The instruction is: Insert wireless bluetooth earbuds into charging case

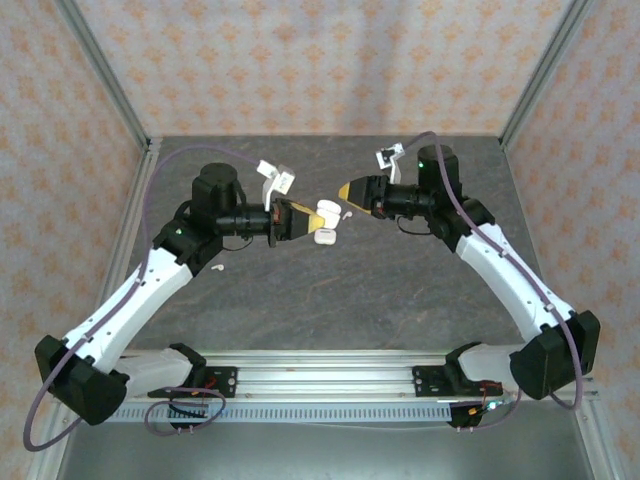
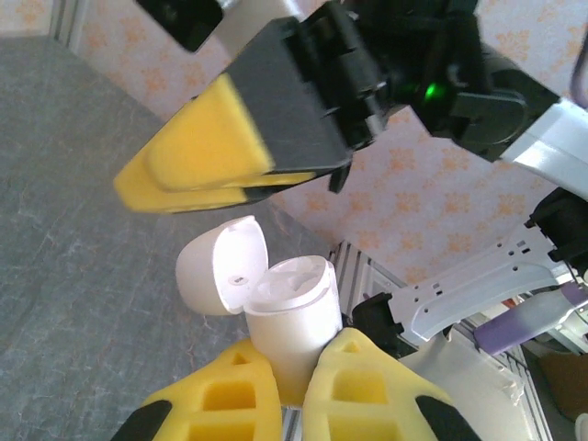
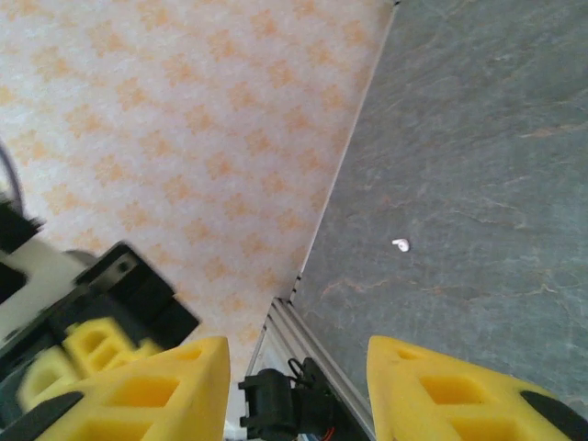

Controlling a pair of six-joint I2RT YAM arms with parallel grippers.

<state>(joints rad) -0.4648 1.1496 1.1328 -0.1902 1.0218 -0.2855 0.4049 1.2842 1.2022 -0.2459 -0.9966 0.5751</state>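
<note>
Here, one open case (image 2: 292, 322) in left tool (image 2: 296, 351), two earbuds (image 3: 401, 244) on table (image 1: 400, 290).

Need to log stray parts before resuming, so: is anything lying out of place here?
Yes. Two earbuds lie loose on the table, apart from the charging case that the left hand holds with its lid open. They belong in that case.

Left claw (image 1: 306, 220) clamped, right claw (image 1: 344, 190) parted, tips facing.
</note>
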